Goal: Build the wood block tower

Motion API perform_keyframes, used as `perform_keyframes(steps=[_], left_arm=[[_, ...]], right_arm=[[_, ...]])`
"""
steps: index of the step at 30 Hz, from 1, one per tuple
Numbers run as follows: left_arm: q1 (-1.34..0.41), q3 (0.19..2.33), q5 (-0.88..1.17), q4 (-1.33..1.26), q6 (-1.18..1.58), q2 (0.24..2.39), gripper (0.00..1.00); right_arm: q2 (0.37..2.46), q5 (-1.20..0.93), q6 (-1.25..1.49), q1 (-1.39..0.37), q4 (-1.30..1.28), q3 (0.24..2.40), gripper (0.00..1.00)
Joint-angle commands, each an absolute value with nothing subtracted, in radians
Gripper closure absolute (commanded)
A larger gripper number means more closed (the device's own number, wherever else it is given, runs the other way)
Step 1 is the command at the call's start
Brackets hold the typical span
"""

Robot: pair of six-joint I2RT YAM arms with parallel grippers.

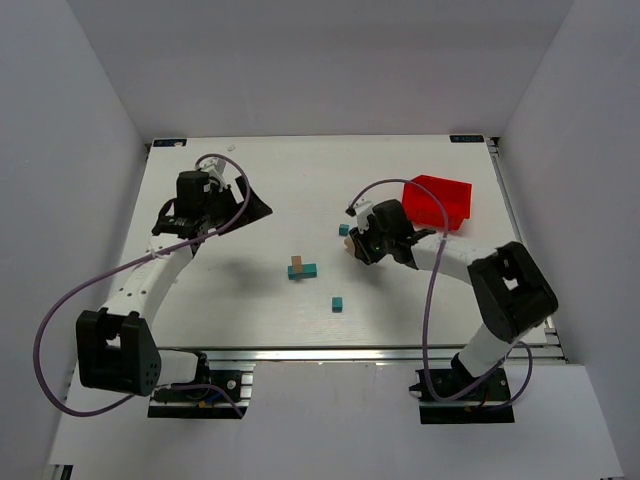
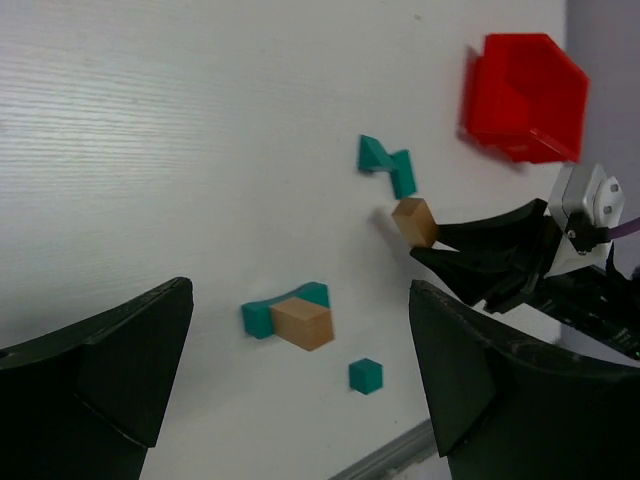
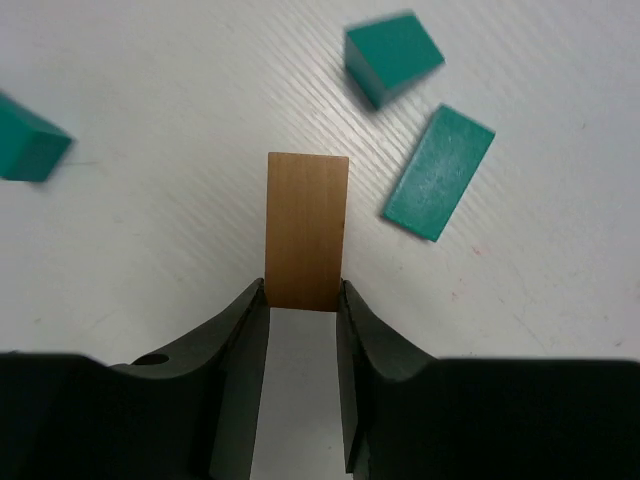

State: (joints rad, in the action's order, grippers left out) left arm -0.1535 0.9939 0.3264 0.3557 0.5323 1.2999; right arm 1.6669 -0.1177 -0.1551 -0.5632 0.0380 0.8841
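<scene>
**Item:** wood block tower, part built. It stood near the middle of the table. A tan piece sat on a teal piece, whose ends showed on either side of it in the left wrist view.

**Position relative to tools:** The right gripper was to the tower's right and a little farther back, near it but apart. The left gripper was well apart from it, toward the far left of the table.

**Right gripper:** Jaws set narrow, with both fingertips against the long sides of a loose tan block. They clasped its near end, and the rest of the block projected beyond the tips. Whether the block rested on the table or was raised could not be told.

**Left gripper:** Jaws at full spread, with nothing between them.

**Loose pieces:**
- A teal cube and a flat teal block lay just beyond the held block and to its right in the right wrist view. They were near each other and apart from the held block.
- A lone teal cube lay nearer the arms than the tower, slightly to the right of it.

**Surface:** White table with a faint grain. A red bin stood at the far right, behind the right gripper. A metal rail ran along the near edge.

**Room:** Plain pale walls stood to the left, back and right of the table. Purple cables looped from each arm.
</scene>
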Motion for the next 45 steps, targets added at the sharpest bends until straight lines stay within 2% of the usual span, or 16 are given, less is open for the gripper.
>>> perform_keyframes(steps=[1,5,9,15,22,26,31,32,33,38,45], left_arm=[[-0.178,1.025,0.565,0.264,0.514,1.293,0.02],[-0.218,1.028,0.730,0.180,0.535,1.315,0.02],[-0.291,1.060,0.765,0.161,0.538,1.336,0.02],[-0.363,1.089,0.755,0.140,0.545,1.356,0.05],[-0.417,1.127,0.661,0.225,0.506,1.387,0.16],[-0.434,1.138,0.640,0.265,0.488,1.384,0.30],[-0.445,1.141,0.617,0.281,0.488,1.378,0.41],[-0.446,1.141,0.621,0.273,0.495,1.374,0.48],[-0.448,1.143,0.624,0.270,0.497,1.374,0.50],[-0.453,1.150,0.652,0.267,0.499,1.361,0.55],[-0.453,1.134,0.678,0.261,0.500,1.341,0.53]], right_arm=[[1.507,-0.267,-0.242,-0.571,0.182,0.850,0.93],[1.384,-0.499,-0.305,-0.577,0.264,0.822,0.94],[1.362,-0.584,-0.342,-0.610,0.255,0.859,0.95],[1.359,-0.581,-0.356,-0.646,0.267,0.885,0.95],[1.315,-0.537,-0.334,-0.675,0.333,0.864,0.95],[1.302,-0.500,-0.341,-0.683,0.334,0.859,0.95],[1.281,-0.469,-0.359,-0.686,0.333,0.847,0.95],[1.279,-0.462,-0.362,-0.689,0.331,0.848,0.95],[1.279,-0.460,-0.365,-0.687,0.328,0.848,0.95],[1.281,-0.431,-0.376,-0.692,0.319,0.845,0.95],[1.264,-0.408,-0.387,-0.692,0.325,0.839,0.95]])
